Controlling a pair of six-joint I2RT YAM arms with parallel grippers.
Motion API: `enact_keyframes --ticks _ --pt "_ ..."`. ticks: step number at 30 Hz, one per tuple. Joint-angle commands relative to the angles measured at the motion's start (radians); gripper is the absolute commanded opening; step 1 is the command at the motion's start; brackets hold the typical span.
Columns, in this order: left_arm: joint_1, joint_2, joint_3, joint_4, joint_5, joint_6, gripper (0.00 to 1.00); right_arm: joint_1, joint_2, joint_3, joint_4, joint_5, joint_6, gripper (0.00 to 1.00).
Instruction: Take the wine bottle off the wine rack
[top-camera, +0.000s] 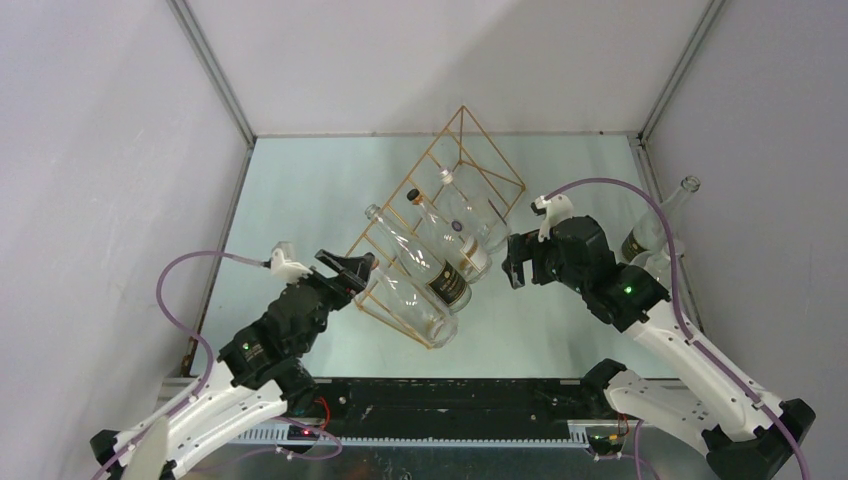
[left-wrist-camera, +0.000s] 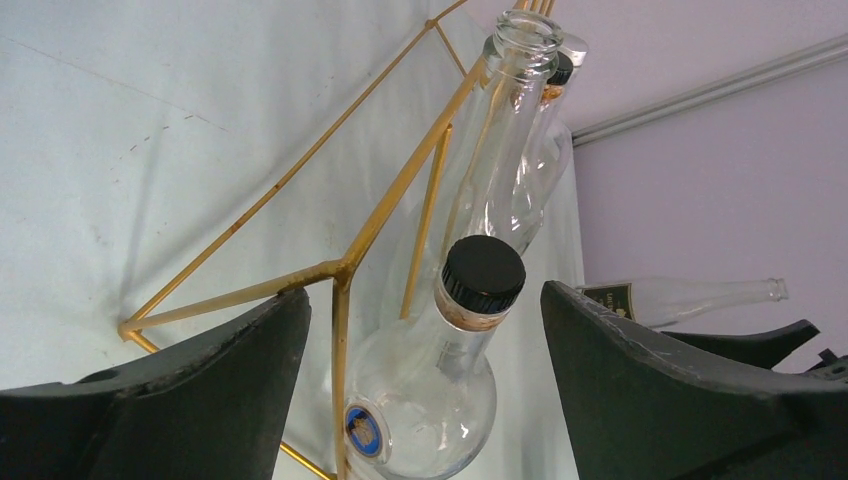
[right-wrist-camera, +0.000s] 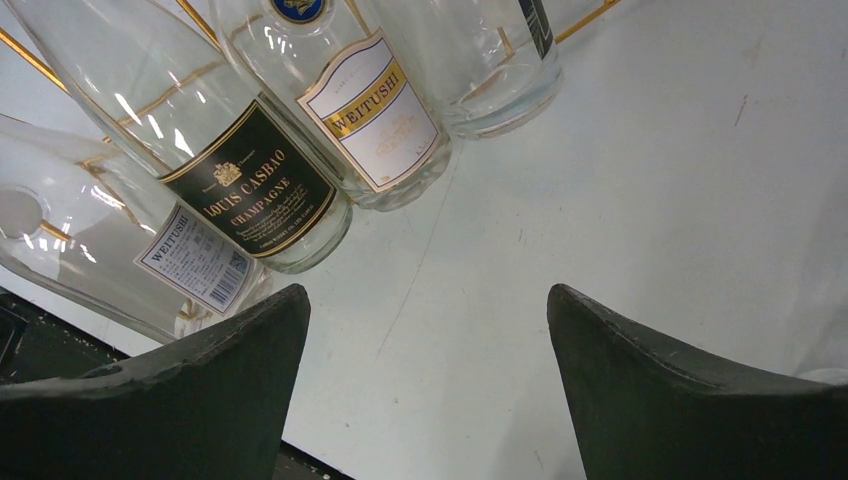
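wine rack (top-camera: 390, 200) between left tool (top-camera: 354, 272), right tool (top-camera: 513, 262)

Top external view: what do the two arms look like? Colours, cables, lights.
The left arm and right arm match: white lower links, black upper links, black left gripper and right gripper with broad tapered fingers. A purple cable loops along each to a white wrist fitting; each shows a green light.
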Motion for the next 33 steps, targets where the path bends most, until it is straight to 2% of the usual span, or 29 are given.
enact_keyframes --ticks 1,16,33 --pt "0.038 -0.013 -0.020 0.079 -0.015 0.000 0.94 0.003 -0.012 0.002 0.007 0.022 -0.019 0.91" --pt "0.189 -0.029 -0.005 0.080 0.075 0.061 0.93 0.003 -0.009 0.002 -0.014 0.025 -0.007 0.91" --pt "0.378 0.067 0.019 0.183 0.216 0.126 0.95 0.002 -0.013 0.002 -0.031 0.022 -0.015 0.91"
